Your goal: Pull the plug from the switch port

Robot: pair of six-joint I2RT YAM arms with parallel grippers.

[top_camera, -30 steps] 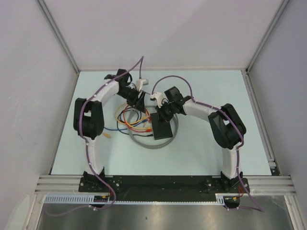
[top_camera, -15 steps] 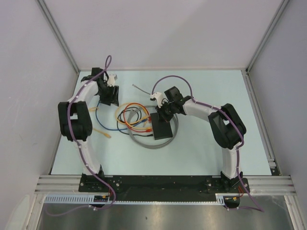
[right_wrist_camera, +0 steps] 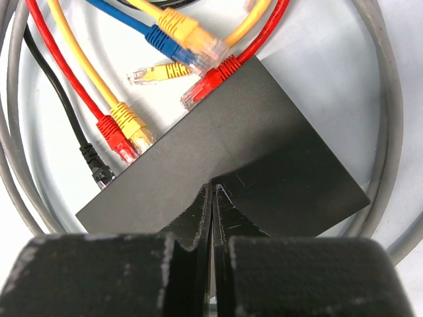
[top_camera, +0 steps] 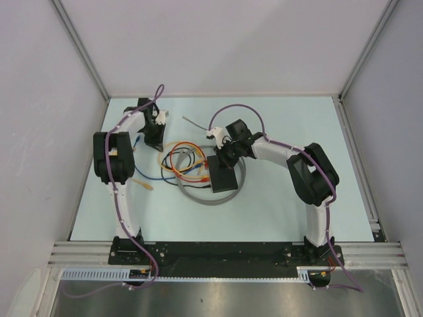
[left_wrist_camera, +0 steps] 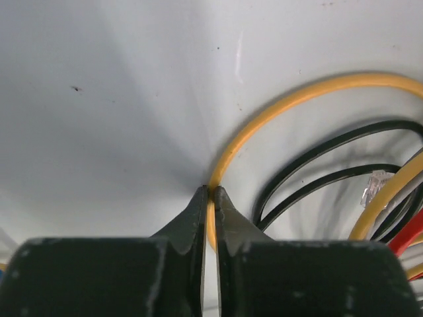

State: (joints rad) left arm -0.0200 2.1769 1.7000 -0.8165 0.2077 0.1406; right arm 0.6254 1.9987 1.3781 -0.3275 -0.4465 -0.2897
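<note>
The switch is a flat black box lying among coloured network cables, seen from above as the switch. My right gripper is shut, holds nothing, and its tips rest on the switch's top. Along the switch's left edge lie a red plug, a yellow plug, another red plug and a black plug. I cannot tell which of them sits in a port. My left gripper is shut on a yellow cable at the far left.
A grey cable loops around the switch, and its free end lies behind the right wrist. Black cables and a loose clear plug lie right of the left gripper. Grey walls close in the table on three sides.
The left arm swung away from the middle to the far left, then closed its fingers on the yellow cable. The right arm has not moved.
</note>
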